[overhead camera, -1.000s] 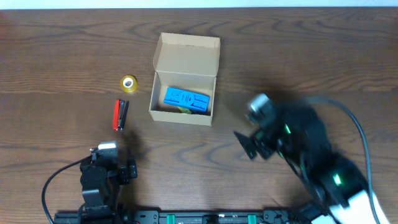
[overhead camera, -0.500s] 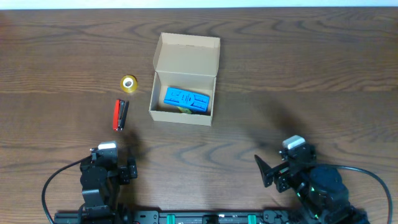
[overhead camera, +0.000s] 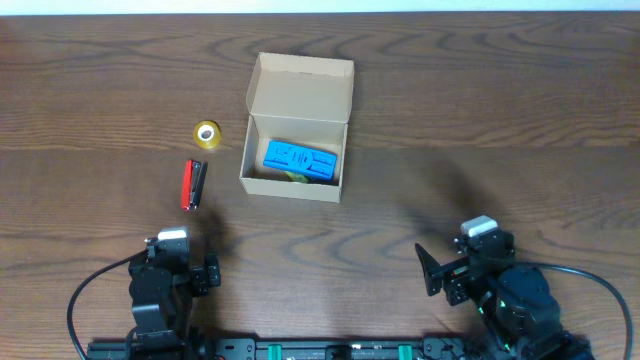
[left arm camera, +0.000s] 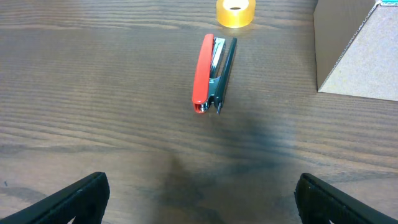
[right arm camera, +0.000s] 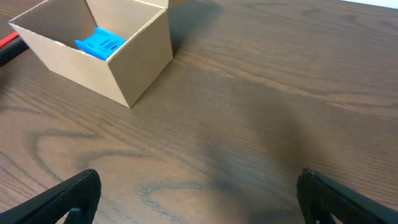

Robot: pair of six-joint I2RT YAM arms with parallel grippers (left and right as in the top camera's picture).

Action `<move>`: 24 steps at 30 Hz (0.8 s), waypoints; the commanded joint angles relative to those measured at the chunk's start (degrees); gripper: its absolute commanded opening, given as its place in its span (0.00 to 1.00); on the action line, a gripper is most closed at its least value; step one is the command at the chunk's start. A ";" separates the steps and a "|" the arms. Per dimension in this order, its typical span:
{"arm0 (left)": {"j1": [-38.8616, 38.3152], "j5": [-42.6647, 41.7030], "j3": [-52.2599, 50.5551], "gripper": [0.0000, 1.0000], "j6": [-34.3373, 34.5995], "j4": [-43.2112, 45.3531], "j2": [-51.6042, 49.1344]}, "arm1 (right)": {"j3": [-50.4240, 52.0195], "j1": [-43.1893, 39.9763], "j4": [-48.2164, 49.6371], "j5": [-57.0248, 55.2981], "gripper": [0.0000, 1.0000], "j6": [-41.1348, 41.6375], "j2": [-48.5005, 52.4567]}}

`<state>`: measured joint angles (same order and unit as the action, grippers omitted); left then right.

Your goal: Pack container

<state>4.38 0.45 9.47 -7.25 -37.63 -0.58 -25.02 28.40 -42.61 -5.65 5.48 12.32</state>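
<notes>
One dark wood-grain table; the container sits open.

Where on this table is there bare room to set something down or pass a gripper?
Bare table runs from the cardboard box rightward and down to the right gripper. Also bare: left of the tape roll and stapler. Tightest: between those two and the box.

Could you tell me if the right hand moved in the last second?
Yes. The right hand has pulled back toward the bottom of the overhead view, away from the cardboard box.
</notes>
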 commanded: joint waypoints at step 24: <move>-3.34 -0.50 32.37 0.95 1.73 -1.14 -52.09 | 0.39 -0.31 -0.11 -0.76 0.99 0.72 -0.31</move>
<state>1.28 0.19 37.85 -5.96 -38.57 -47.48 -24.91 28.40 -42.63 -6.07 5.50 12.29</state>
